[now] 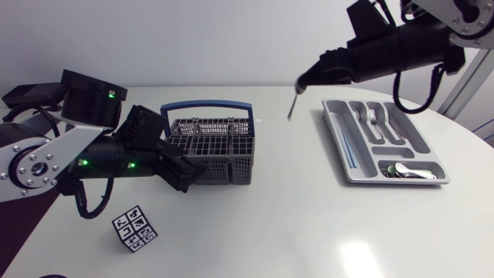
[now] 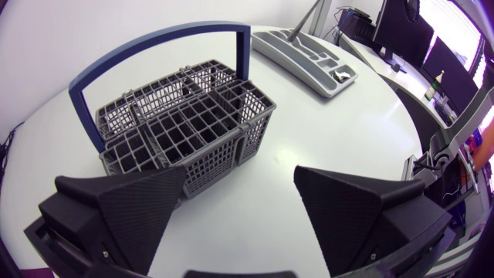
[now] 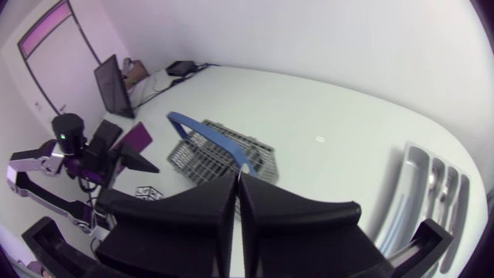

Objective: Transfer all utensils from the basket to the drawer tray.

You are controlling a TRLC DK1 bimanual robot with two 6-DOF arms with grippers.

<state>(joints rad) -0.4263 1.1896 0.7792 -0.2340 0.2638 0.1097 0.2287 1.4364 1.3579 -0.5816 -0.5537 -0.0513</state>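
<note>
Down by the front edge, toward the left side of the table, sits a small cube (image 1: 135, 228) printed with black-and-white markers. Just behind it the left gripper (image 2: 239, 177) hovers low over the table at the near left corner of the basket (image 1: 210, 147), its two broad fingers spread wide and gripping nothing, with only bare tabletop between them. The basket itself, grey wire with an upright blue handle (image 2: 147, 50), stands about mid-table, a little left of centre. Over on the right side lies the grey drawer tray (image 1: 340, 147), its long side running front to back, with spoons (image 1: 407, 171) in the near compartment, forks (image 1: 373, 122) further back and a thin blue-tinted piece (image 1: 349, 150) in the long left slot. And up toward the far edge, the right gripper (image 1: 299, 83) has its fingers pinched together on a slim utensil (image 1: 292, 106), which dangles in the air between basket and tray, closer to the tray's far left corner.
</note>
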